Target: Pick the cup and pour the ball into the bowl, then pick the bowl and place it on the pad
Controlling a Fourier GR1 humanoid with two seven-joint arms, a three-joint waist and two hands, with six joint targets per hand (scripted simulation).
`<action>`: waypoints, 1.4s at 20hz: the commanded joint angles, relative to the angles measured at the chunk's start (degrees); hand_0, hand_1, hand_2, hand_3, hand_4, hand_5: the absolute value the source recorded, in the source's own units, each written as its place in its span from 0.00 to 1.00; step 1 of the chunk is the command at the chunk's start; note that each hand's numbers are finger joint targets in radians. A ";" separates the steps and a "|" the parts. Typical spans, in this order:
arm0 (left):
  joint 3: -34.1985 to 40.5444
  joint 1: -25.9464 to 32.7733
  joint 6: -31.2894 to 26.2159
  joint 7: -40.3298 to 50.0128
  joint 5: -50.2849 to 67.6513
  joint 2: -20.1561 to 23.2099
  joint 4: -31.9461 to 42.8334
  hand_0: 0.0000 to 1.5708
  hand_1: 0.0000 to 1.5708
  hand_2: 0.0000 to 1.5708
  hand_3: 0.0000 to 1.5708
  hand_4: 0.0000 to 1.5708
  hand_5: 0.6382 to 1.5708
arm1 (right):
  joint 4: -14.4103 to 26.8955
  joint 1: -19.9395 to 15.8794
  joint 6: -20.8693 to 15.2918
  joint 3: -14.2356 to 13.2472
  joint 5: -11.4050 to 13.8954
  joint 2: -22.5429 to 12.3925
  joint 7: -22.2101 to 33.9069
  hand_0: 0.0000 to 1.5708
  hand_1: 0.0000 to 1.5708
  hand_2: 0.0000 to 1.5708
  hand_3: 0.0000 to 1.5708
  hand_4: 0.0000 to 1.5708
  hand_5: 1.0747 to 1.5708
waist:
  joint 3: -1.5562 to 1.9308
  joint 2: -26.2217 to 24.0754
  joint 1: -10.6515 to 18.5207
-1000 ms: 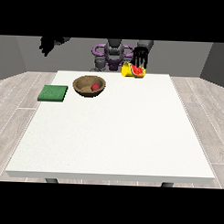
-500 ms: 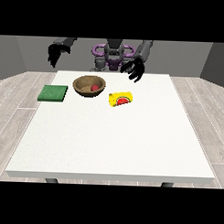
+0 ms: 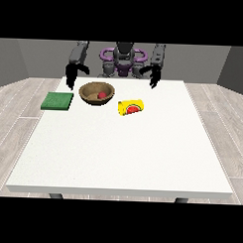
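Yellow cup [image 3: 131, 107] toppled, red ball [image 3: 101, 95] in brown bowl [image 3: 96, 93], robot hand fingers unclear.

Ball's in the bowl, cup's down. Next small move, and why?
Probably bring the hand at the view's left down to the wooden bowl. The red ball lies inside it, the yellow cup lies on its side on the table, and the green pad sits bare beside the bowl.

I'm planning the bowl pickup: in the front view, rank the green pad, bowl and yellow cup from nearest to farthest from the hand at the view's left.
From the hand at the view's left:
1. Bowl, just to its right.
2. Green pad, below it, slightly farther.
3. Yellow cup, on its side beyond the bowl.
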 commanded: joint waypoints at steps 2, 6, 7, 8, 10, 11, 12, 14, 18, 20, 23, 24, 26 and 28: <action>0.40 2.00 -1.98 -1.20 1.01 -0.75 -1.86 0.00 0.00 0.00 0.00 0.59 0.86 | 11.22 -1.66 1.19 -0.37 1.55 -0.28 -8.20 0.00 0.00 0.00 0.00 0.30 1.00 | 0.14 -0.34 -0.14; -0.55 2.09 -3.21 -1.08 -0.54 -0.58 -3.42 0.00 0.00 0.00 0.00 0.60 0.85 | 17.61 -2.71 -0.16 0.42 2.76 2.49 -13.91 0.00 0.00 0.00 0.00 0.27 1.00 | 0.15 1.22 1.06; 1.04 1.03 -4.45 3.43 0.50 0.92 -6.72 0.00 0.00 0.00 0.00 0.60 0.85 | 20.84 -2.36 2.78 -1.15 1.64 0.21 -16.12 0.00 0.00 0.00 0.00 0.26 1.00 | 0.15 0.30 1.03; 2.15 -0.25 -4.50 1.02 0.85 0.39 -4.72 0.00 0.00 0.00 0.00 0.60 0.85 | 22.08 -3.76 2.93 -1.12 1.54 0.01 -16.35 0.00 0.00 0.00 0.00 0.26 1.00 | 0.15 1.55 0.05; 3.90 1.39 -7.39 2.09 1.91 4.10 -7.11 0.00 0.00 0.00 0.00 0.60 0.85 | 23.94 -1.94 4.53 -1.87 1.42 -1.88 -17.47 0.00 0.00 0.00 0.00 0.24 1.00 | 0.15 0.12 0.54; 2.71 1.86 -5.45 1.75 -0.02 1.39 -6.02 0.00 0.00 0.00 0.00 0.61 0.85 | 26.68 -3.63 4.04 -0.90 1.79 -0.73 -18.34 0.00 0.00 0.00 0.00 0.23 1.00 | 0.14 -0.61 -0.52; 3.29 2.75 -7.69 2.78 1.39 3.03 -8.31 0.00 0.00 0.00 0.00 0.61 0.85 | 27.52 -3.41 1.81 -0.31 3.29 -0.05 -18.78 0.00 0.00 0.00 0.00 0.21 1.00 | 0.14 -1.08 0.90; -0.25 4.83 -4.30 2.31 -2.17 -0.11 -9.55 0.00 0.00 0.00 0.00 0.61 0.85 | 31.28 -3.30 3.14 -1.16 2.48 0.36 -22.74 0.00 0.00 0.00 0.00 0.22 1.00 | 0.15 -0.67 0.93; 0.73 2.72 -5.96 5.88 -1.86 0.51 -12.03 0.00 0.00 0.00 0.00 0.61 0.84 | 35.04 -5.93 2.90 -1.37 2.71 -0.10 -24.62 0.00 0.00 0.00 0.00 0.22 1.00 | 0.15 0.88 1.45; 2.77 1.41 -5.59 2.01 -0.79 0.06 -7.85 0.00 0.00 0.00 0.00 0.61 0.84 | 31.96 -7.70 1.17 -0.50 2.61 1.41 -21.74 0.00 0.00 0.00 0.00 0.24 1.00 | 0.12 1.85 -0.15; 2.79 2.40 -7.24 2.72 -1.35 2.20 -11.62 0.00 0.00 0.00 0.00 0.61 0.84 | 36.33 -7.08 1.68 -2.07 1.52 1.84 -25.73 0.00 0.00 0.00 0.00 0.31 0.99 | 0.15 2.65 1.78; 3.48 2.54 -6.73 3.46 -0.84 1.25 -10.17 0.00 0.00 0.00 0.00 0.60 0.84 | 35.69 -7.97 2.53 -2.15 0.58 1.08 -22.64 0.00 0.00 0.00 0.00 0.31 0.99 | 0.13 1.17 0.43; 0.81 4.42 -7.09 3.49 -1.29 0.29 -12.35 0.00 0.00 0.00 0.00 0.60 0.84 | 37.05 -5.95 3.29 -3.42 -1.35 3.61 -23.52 0.00 0.00 0.00 0.00 0.37 0.94 | 0.15 1.43 1.66; 0.17 2.51 -7.44 5.26 -1.55 0.31 -14.61 0.00 0.00 0.00 0.00 0.60 0.84 | 39.00 -6.85 -0.82 -6.22 -3.35 4.13 -20.52 0.62 0.62 0.36 0.00 0.41 0.90 | 0.18 3.29 3.46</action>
